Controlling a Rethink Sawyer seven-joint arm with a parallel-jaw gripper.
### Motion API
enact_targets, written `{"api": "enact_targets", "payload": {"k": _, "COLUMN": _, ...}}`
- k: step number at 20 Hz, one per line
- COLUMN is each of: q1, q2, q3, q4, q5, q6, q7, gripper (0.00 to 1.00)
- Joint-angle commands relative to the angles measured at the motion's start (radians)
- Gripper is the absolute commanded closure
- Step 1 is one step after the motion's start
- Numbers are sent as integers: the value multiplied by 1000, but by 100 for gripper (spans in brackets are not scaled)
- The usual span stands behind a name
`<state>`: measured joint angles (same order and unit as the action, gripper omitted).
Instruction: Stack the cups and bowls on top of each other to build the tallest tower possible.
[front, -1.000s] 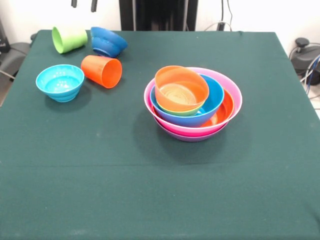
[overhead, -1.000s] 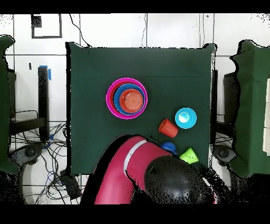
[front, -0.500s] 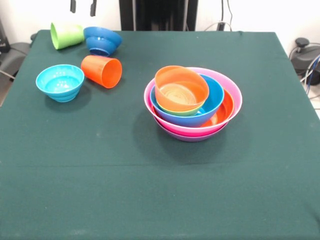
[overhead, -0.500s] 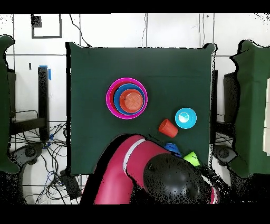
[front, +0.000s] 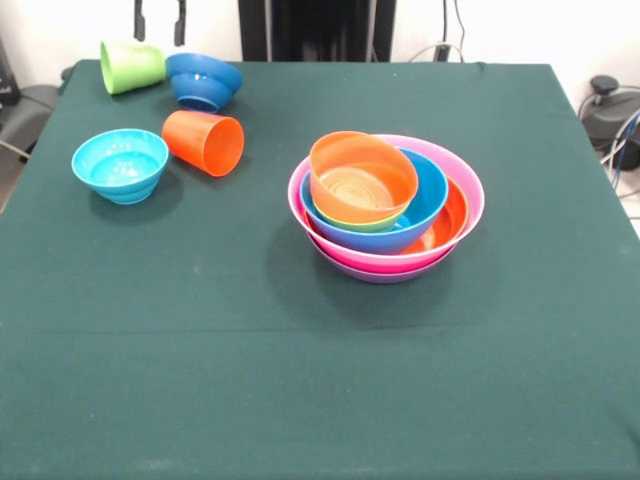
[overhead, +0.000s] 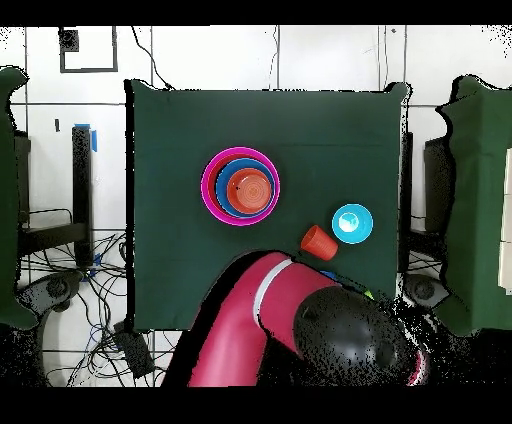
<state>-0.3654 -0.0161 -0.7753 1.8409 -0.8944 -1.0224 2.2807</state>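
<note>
Gripper (front: 160, 18) fingers spread and empty above lime green cup (front: 132, 66) at tabletop's (front: 300, 380) corner, I note; tower (front: 386, 205) stands mid-table.

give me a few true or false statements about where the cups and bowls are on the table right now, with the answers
1. The orange cup lies on its side. True.
2. The light blue bowl sits inside the tower. False: it stands alone on the green tablecloth, beside the orange cup.
3. An orange bowl is the top piece of the tower. True.
4. The green cup stands upright in the pink bowl. False: it lies tipped over near the table's far corner, next to the dark blue bowl.
5. The gripper is holding the orange cup. False: it is up by the green cup, with nothing in it.
</note>
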Motion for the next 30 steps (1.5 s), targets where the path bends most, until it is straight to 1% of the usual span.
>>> {"api": "enact_targets", "payload": {"k": 1, "q1": -12, "q2": 56, "q3": 199, "q4": -201, "q5": -59, "q6": -31, "q7": -79, "gripper": 0}}
{"api": "enact_targets", "payload": {"k": 12, "q1": -5, "q2": 44, "q3": 201, "q4": -226, "q5": -106, "q6": -6, "q7": -56, "gripper": 0}}
{"api": "enact_targets", "payload": {"k": 30, "q1": -6, "q2": 38, "q3": 204, "q4": -213, "q5": -106, "q6": 0, "q7": -57, "gripper": 0}}
